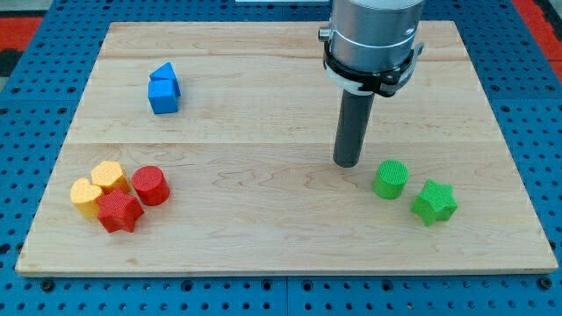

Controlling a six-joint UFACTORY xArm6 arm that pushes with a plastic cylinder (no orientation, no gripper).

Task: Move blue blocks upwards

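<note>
No jaws on this rig, just the rod, so my tip [348, 164] sits just left of the green cylinder [390, 179], well apart from the two blue blocks [163, 89] touching near the view's top-left, probably already shoved upward.

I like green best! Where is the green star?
The green star block sits near the view's bottom right of the wooden board, just right of and below the green cylinder. My tip is left of both.
</note>
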